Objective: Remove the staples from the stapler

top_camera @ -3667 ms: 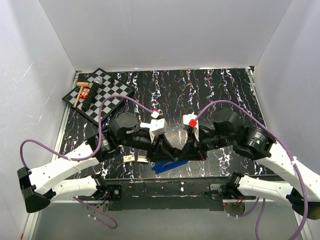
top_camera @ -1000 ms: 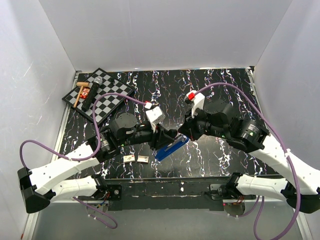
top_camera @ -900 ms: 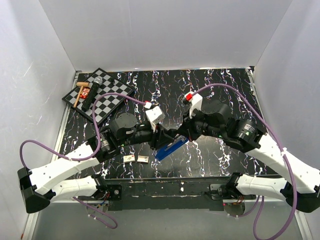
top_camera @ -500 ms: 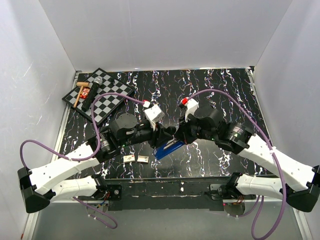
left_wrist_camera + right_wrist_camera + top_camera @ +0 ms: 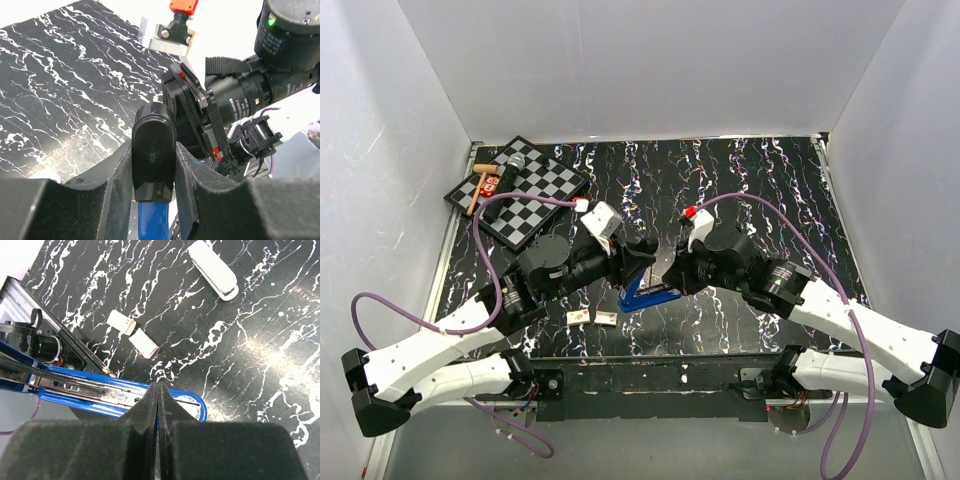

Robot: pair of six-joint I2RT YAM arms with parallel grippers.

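A blue stapler [image 5: 655,296], hinged open, is pinched at its black end by the left pincer [image 5: 153,170] near the desk's [image 5: 750,180] near edge. The right pincer [image 5: 158,389], pressed together, is held over its blue base. Staples cannot be made out.

Bare tabletop [image 5: 760,175] upper right gives passage; chessboard [image 5: 545,185] blocks upper left, stapler [image 5: 655,296] and small boxes [image 5: 592,317] lower centre

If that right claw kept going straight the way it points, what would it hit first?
The blue stapler. The shut right gripper aims at the stapler's opened lower half, lying right ahead of its tips. It looks very close, maybe touching; depth is unclear.
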